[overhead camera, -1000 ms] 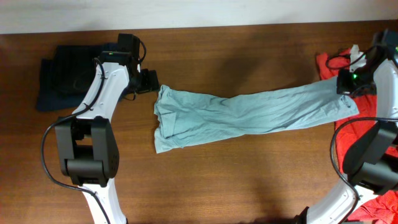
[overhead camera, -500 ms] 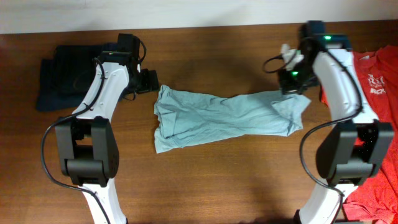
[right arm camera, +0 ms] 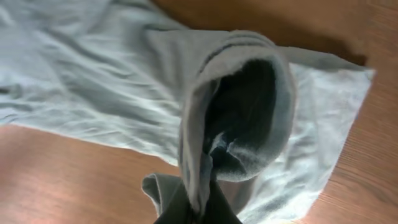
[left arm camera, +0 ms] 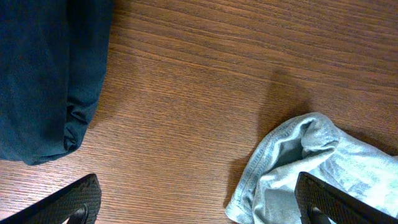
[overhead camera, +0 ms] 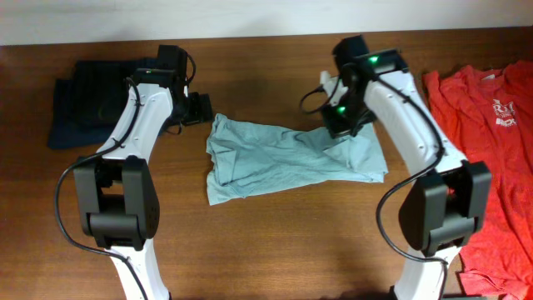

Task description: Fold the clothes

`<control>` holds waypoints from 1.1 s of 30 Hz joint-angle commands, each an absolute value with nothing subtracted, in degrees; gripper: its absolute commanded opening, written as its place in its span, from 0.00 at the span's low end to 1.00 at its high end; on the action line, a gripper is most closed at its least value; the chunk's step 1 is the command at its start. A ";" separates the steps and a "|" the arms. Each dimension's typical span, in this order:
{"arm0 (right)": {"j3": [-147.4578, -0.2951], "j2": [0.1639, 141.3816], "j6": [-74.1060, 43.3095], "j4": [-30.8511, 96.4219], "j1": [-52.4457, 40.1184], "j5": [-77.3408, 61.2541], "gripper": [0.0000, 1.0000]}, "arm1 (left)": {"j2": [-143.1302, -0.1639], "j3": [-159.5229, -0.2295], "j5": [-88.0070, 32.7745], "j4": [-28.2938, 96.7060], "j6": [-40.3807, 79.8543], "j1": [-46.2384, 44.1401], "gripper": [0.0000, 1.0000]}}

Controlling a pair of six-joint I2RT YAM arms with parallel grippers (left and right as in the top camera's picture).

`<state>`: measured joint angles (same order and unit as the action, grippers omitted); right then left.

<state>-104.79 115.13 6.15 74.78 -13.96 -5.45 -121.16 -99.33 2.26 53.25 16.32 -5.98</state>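
The pale grey-blue T-shirt (overhead camera: 275,158) lies bunched lengthwise across the middle of the table. My right gripper (overhead camera: 340,125) is shut on its right end, lifted and doubled back over the cloth lying below. In the right wrist view the pinched fabric (right arm camera: 239,106) hangs in a loop just beyond my right gripper (right arm camera: 199,208). My left gripper (overhead camera: 202,109) stands open at the shirt's left end. In the left wrist view its fingers straddle bare wood, and the shirt's hem (left arm camera: 292,168) is by the right finger (left arm camera: 323,199).
A red-orange T-shirt (overhead camera: 483,150) with white print is spread along the right edge of the table. Dark navy pieces (overhead camera: 87,100) lie at the far left, also seen in the left wrist view (left arm camera: 43,74). The brown wood table (overhead camera: 275,242) runs towards the front.
My right gripper has carried the shirt's right end leftward from the table's right edge, doubling the cloth over and uncovering the red-orange shirt. The left arm has not moved.
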 commanded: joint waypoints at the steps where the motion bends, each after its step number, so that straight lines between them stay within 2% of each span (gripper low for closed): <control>1: -106.08 114.48 5.48 74.61 -16.78 -6.00 0.04 | -119.87 -100.07 1.65 53.15 16.27 -6.00 0.99; 21: -104.88 119.42 5.48 70.72 -19.51 -8.64 0.06 | -119.87 -100.07 1.67 53.15 16.27 -6.00 0.99; 22: -104.88 119.50 5.48 70.67 -19.66 -8.95 0.10 | -119.87 -100.07 1.65 53.15 16.27 -6.00 0.99; 23: -104.88 119.61 5.50 70.61 -19.84 -9.56 0.21 | -119.87 -100.07 1.65 53.15 16.27 -6.00 0.99; 24: -104.88 119.61 5.50 70.41 -19.99 -10.68 0.36 | -119.87 -100.07 1.65 53.15 16.27 -6.00 0.99; 28: -104.90 119.61 6.04 69.60 -20.23 -17.65 0.69 | -119.87 -100.07 1.67 53.15 16.27 -6.00 0.99; 33: -105.08 119.28 9.87 69.65 -19.84 -21.58 0.72 | -119.87 -100.07 1.65 53.15 16.27 -6.00 0.99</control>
<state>-104.77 119.35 7.77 69.76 -19.66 -17.69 -121.16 -99.33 2.24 53.25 16.34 -5.98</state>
